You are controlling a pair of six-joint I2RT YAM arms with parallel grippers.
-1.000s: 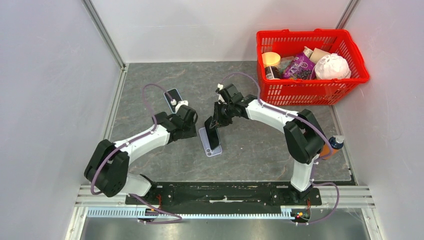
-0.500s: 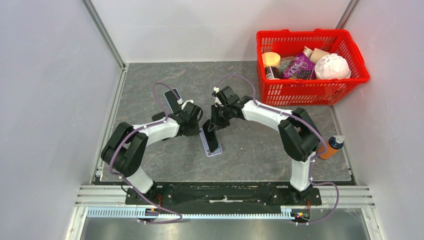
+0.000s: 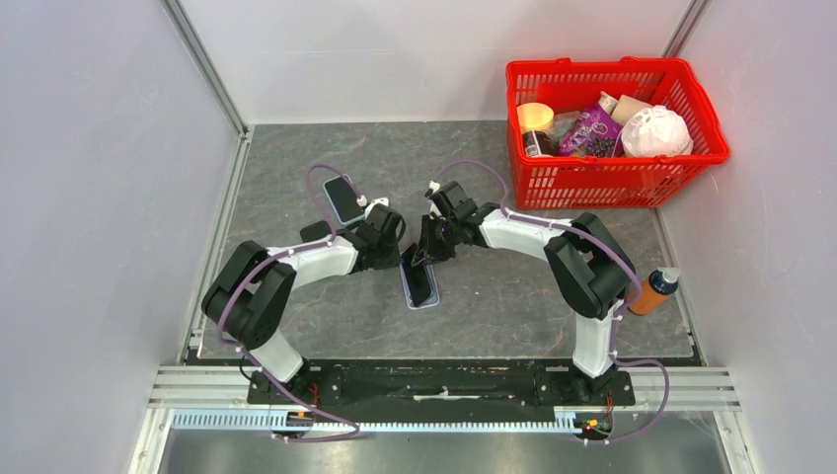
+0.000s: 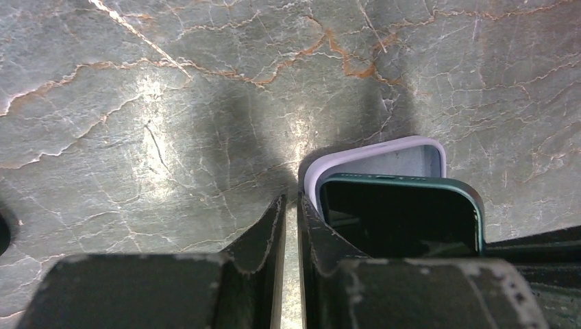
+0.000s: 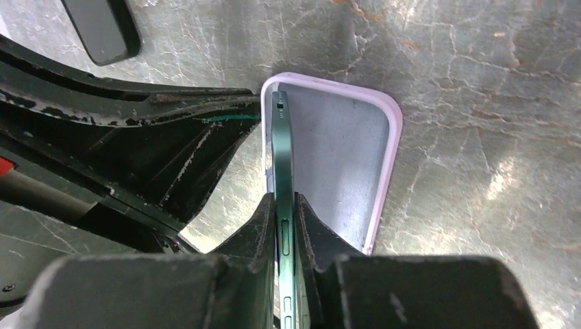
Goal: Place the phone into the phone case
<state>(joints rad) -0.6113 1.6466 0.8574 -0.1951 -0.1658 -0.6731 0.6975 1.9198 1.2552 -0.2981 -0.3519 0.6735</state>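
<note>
A lilac phone case (image 3: 426, 299) lies open side up on the stone table. A dark green phone (image 3: 418, 279) stands tilted on its long edge inside it. My right gripper (image 3: 423, 254) is shut on the phone's edge; in the right wrist view the phone (image 5: 283, 147) runs between the fingertips (image 5: 284, 205) over the case (image 5: 336, 154). My left gripper (image 3: 397, 248) is shut and empty, its tips (image 4: 292, 205) against the case's left rim (image 4: 312, 179), beside the phone (image 4: 401, 212).
A second dark phone (image 3: 344, 197) lies at the back left. A red basket (image 3: 612, 178) with several groceries stands at the back right. An orange bottle (image 3: 653, 290) stands by the right arm.
My left gripper has swung right, up to the case's left side. My right gripper has shifted slightly with the phone, which now sits lower in the case.
</note>
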